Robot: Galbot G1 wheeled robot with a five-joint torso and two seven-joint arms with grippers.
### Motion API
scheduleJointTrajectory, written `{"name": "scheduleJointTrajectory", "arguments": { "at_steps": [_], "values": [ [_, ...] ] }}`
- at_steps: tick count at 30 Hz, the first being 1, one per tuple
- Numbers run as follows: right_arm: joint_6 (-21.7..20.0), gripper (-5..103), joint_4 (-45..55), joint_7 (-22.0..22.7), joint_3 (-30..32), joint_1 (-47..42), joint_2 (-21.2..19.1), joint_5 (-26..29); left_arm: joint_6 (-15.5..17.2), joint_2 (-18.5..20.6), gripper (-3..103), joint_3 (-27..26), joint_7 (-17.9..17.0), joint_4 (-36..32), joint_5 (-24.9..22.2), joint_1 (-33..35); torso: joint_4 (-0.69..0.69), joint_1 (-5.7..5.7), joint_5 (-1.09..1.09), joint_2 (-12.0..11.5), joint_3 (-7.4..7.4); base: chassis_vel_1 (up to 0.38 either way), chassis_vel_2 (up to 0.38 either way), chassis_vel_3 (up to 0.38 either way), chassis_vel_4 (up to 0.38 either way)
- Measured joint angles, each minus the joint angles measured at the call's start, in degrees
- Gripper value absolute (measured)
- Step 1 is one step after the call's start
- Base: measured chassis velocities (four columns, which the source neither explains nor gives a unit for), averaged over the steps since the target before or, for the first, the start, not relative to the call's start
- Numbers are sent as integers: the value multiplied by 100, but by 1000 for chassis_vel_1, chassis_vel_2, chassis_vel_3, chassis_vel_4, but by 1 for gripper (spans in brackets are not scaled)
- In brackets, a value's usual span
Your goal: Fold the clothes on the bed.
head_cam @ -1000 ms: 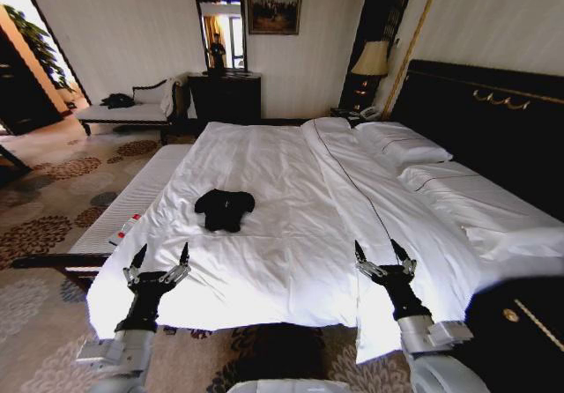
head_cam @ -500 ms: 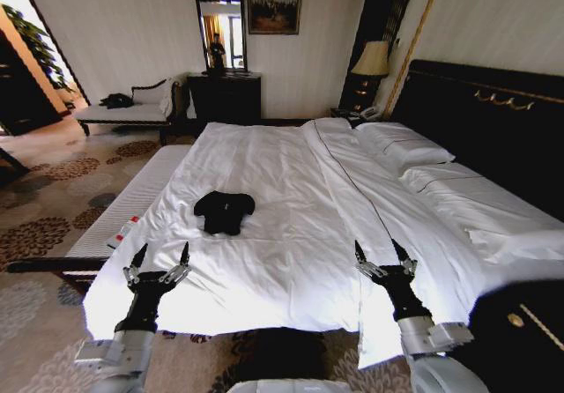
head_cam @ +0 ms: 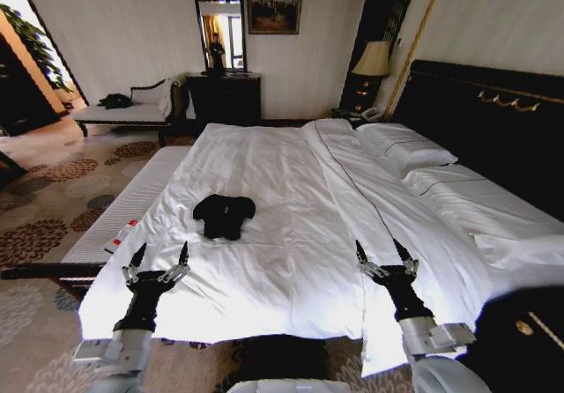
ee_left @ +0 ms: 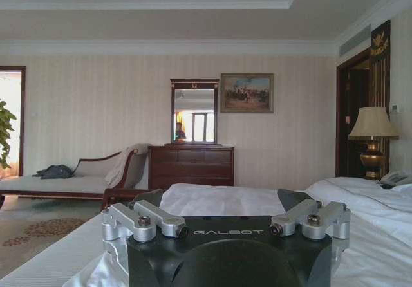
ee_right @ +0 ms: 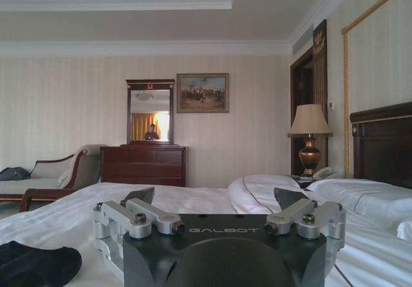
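On the bed [head_cam: 291, 234], toward its left half, the black T-shirt [head_cam: 224, 214] lies spread out on the white duvet, sleeves out to the sides, no fold made. Judgement: task not started; sleeves and body folds all remain.

Left gripper [head_cam: 159, 259] hovers at the near long side of the bed, left corner, fingers spread wide, nothing between them. Right gripper [head_cam: 386, 255] hovers at the near long side further right, likewise wide open and empty. Both are well apart from the shirt; the left one is nearer to it.

View differences: head view gives the whole layout, shirt between and beyond the two grippers, plus the bench [head_cam: 115, 226] just beside the bed's foot end. Right wrist view catches a dark edge of the shirt [ee_right: 35, 264] low on the duvet beside its gripper [ee_right: 219, 200]. Left wrist view looks over its gripper [ee_left: 225, 203] toward the dresser [ee_left: 191, 165] and mirror [ee_left: 194, 114]; shirt lettering not readable in any view
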Motion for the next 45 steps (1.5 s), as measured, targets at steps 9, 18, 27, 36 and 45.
{"name": "scheduleJointTrajectory", "arguments": {
  "at_steps": [9, 18, 27, 36, 45],
  "values": [
    [3, 100, -35, 0, -13, 45, -4, 30, 3, -30, 100, -2, 0, 22, 3, -8, 0, 0, 0, 0, 0, 1, 112, 12, -112],
    [4, 100, -99, 3, -33, 102, -24, 64, 3, -74, 100, 13, 0, 58, 38, -17, 0, 0, -1, 0, 0, 0, 105, 4, -106],
    [4, 100, -122, 7, -41, 124, -45, 78, 2, -111, 100, 12, 0, 69, 79, -33, 0, 0, 0, 0, 0, -13, 106, 17, -102],
    [17, 100, -145, 11, -55, 161, -54, 83, -5, -124, 100, 2, 4, 65, 105, -27, 0, 0, 0, 0, 0, -18, 119, 17, -121],
    [75, 100, -169, -11, -57, 179, -48, 42, -15, -129, 100, 1, 9, 72, 121, -34, 0, 1, -1, -1, 0, -20, 70, 29, -65]
  ]
}}
